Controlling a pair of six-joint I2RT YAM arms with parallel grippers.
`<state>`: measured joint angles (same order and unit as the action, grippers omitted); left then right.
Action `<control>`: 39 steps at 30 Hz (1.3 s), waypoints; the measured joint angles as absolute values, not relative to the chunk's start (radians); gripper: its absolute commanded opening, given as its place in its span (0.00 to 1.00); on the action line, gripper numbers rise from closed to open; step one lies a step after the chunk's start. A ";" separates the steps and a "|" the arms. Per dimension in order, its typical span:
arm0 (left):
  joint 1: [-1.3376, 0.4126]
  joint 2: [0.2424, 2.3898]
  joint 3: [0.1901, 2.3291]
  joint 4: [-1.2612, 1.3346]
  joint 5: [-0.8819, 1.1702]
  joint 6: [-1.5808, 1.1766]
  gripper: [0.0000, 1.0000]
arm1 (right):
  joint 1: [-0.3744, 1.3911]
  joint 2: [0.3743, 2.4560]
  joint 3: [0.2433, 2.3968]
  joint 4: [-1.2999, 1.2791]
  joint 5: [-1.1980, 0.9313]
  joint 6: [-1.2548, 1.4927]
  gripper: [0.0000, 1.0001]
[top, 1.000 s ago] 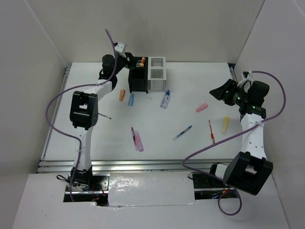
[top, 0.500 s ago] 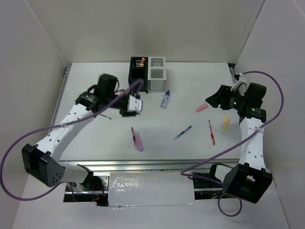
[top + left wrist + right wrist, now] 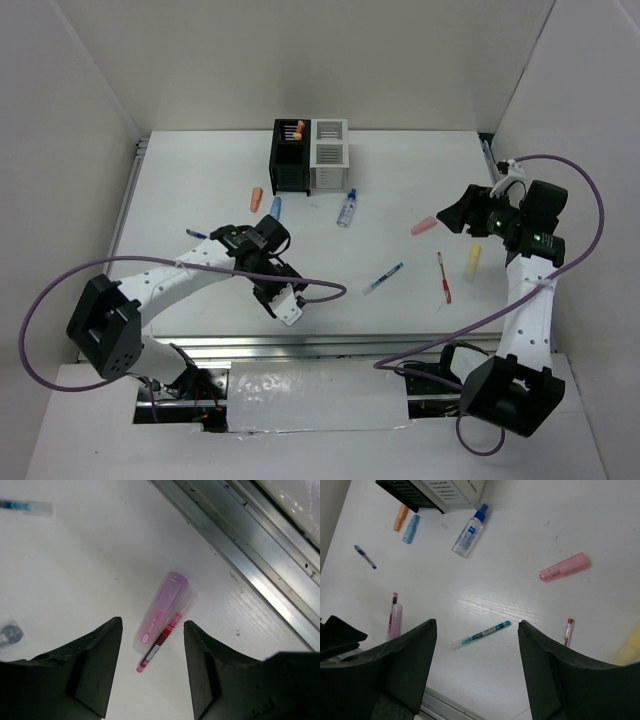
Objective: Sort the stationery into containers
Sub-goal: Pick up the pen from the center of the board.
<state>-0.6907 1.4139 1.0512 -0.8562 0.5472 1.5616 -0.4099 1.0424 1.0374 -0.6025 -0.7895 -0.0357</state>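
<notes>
My left gripper (image 3: 279, 285) is open, low over a pink-purple marker (image 3: 160, 611) and a red pen (image 3: 159, 644) lying side by side near the table's front; both lie between its fingers (image 3: 95, 665), untouched. My right gripper (image 3: 455, 212) is open and empty above the right side. In its view (image 3: 476, 625) a blue pen (image 3: 481, 634) lies below the jaws. The joined black (image 3: 290, 160) and white (image 3: 329, 158) boxes stand at the back. Orange-tipped items (image 3: 297, 128) stick out of the black one.
Loose on the table: orange marker (image 3: 257, 199), blue marker (image 3: 275, 208), clear blue-capped bottle (image 3: 347, 208), pink marker (image 3: 424, 225), red pen (image 3: 443, 276), yellow marker (image 3: 473, 261), small blue pen (image 3: 196, 235). A metal rail (image 3: 250, 565) runs along the front edge.
My left arm has swung from the black box down to the front of the table, over the pink-purple marker and red pen. My right gripper shifted slightly.
</notes>
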 measured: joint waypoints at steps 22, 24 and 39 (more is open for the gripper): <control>-0.728 1.661 1.129 -0.831 0.501 1.732 0.59 | -0.442 1.050 1.007 -0.618 -0.795 -0.047 0.73; -0.728 1.661 1.123 -0.830 0.500 1.739 0.59 | -0.442 1.056 1.007 -0.618 -0.796 -0.046 0.73; -0.769 1.679 1.092 -0.831 0.480 1.750 0.57 | -0.442 1.060 0.991 -0.618 -0.801 -0.047 0.73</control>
